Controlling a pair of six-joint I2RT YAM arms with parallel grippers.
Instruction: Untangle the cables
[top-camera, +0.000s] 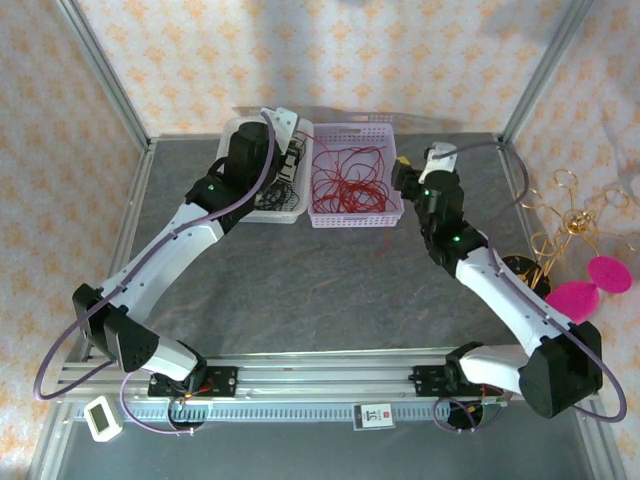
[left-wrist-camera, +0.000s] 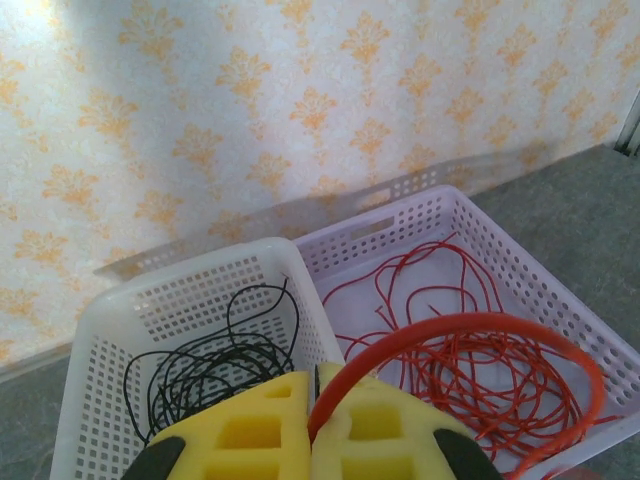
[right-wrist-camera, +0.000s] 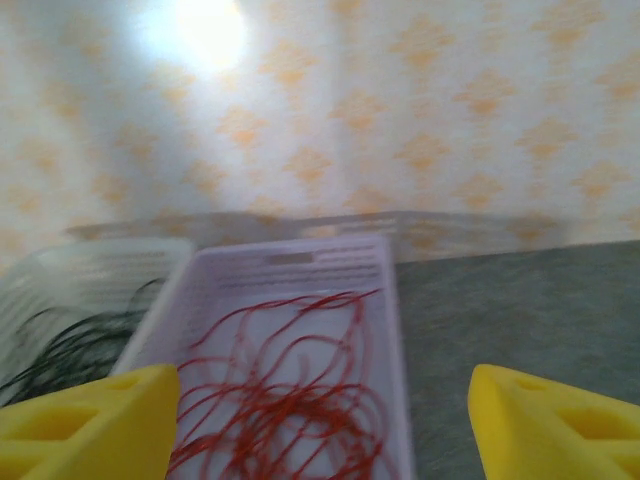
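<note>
I am pinching one red cable (left-wrist-camera: 450, 322) in my tight-closed left gripper (left-wrist-camera: 315, 400) above the white basket beside the pink basket (left-wrist-camera: 480, 225) of red cables (left-wrist-camera: 470, 385), my right gripper (right-wrist-camera: 325, 390) is hanging wide and empty, and a hard pull could be dragging the whole pile out.

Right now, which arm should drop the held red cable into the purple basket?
Left. The left tool is shut on a red cable looping over the purple basket. The right tool is open, holding nothing.
</note>
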